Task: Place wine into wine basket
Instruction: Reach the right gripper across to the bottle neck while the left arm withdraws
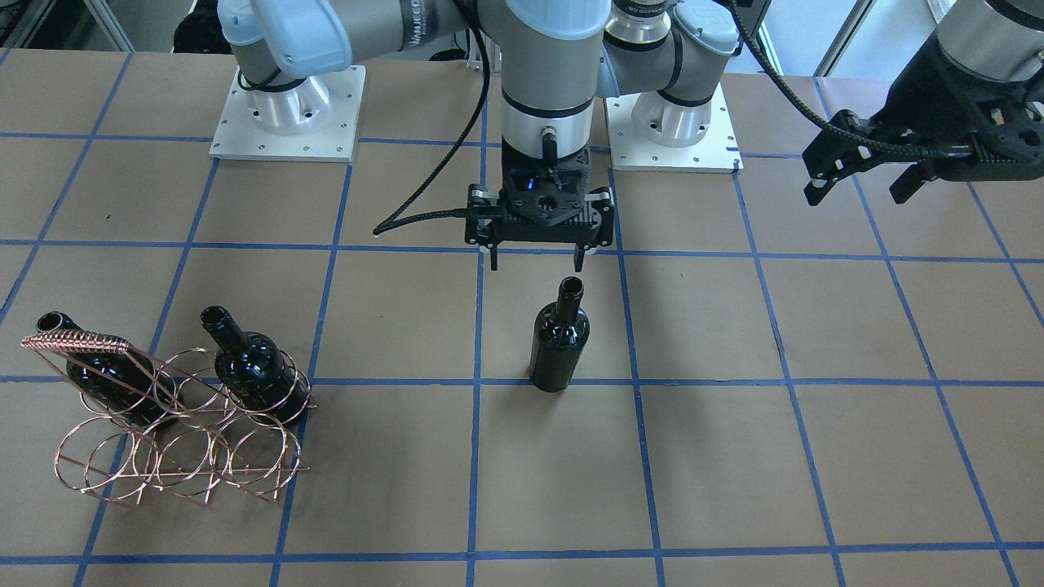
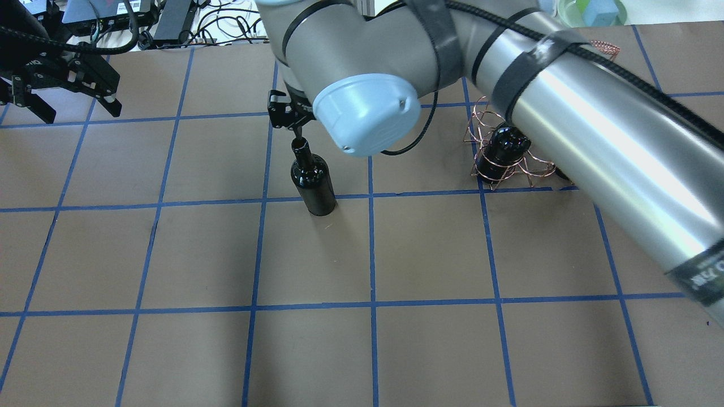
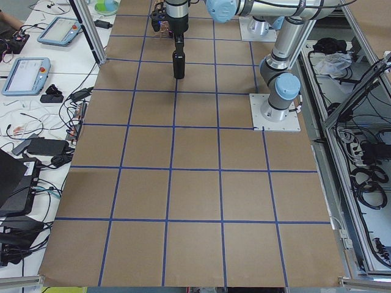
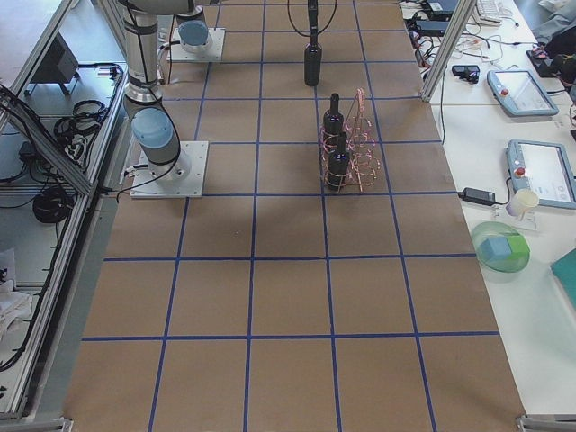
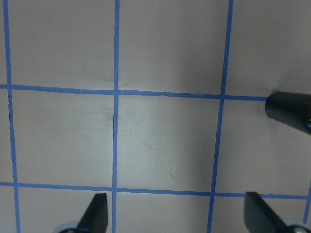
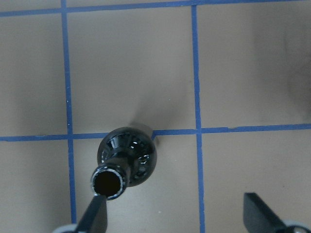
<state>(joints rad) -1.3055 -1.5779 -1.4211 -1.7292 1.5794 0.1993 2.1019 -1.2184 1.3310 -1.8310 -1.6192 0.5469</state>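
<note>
Front view: three bottles in all. The wine (image 1: 559, 338) is standing upright mid-table, well apart from the wine basket (image 1: 77, 342), which is holding a second bottle (image 1: 257, 367) and a third bottle (image 1: 102, 371). Overhead, the arm is hiding one. The right gripper (image 1: 536, 261) is hovering above the wine's mouth with fingers spread wide. The left gripper (image 1: 855, 198) is likewise gaping, empty, off to the side. The arm lettering is unreadable.

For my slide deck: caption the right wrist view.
Open right gripper hovers above an upright wine bottle, bottle mouth beside one fingertip, on the gridded table.
</note>
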